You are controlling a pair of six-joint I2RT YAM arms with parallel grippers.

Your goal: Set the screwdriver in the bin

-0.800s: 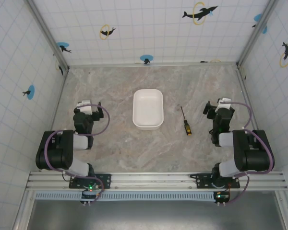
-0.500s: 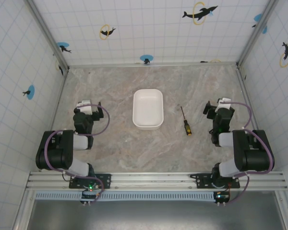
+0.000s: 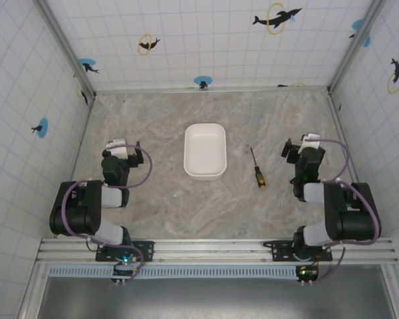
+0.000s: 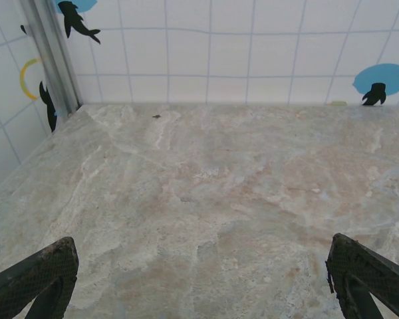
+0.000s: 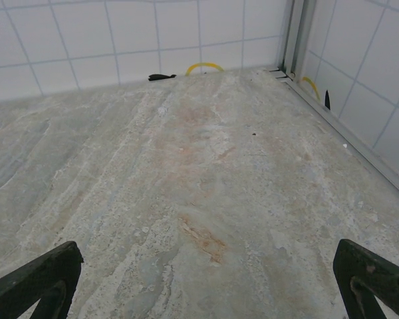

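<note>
bin (image 3: 205,151): smooth white plastic | screwdriver (image 3: 257,168): dark metal shaft | table (image 3: 153,119): matt, marbled stone look | walls (image 3: 206,46): glossy white tile

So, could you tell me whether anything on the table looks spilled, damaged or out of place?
Nothing stands out: the screwdriver lies flat on the table, apart from the bin, which sits upright and empty.

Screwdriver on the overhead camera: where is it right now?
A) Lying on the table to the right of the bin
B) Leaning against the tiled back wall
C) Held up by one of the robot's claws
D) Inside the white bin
A: the screwdriver lies flat on the marble tabletop, to the right of the white bin and apart from it, with nothing gripping it.
</note>
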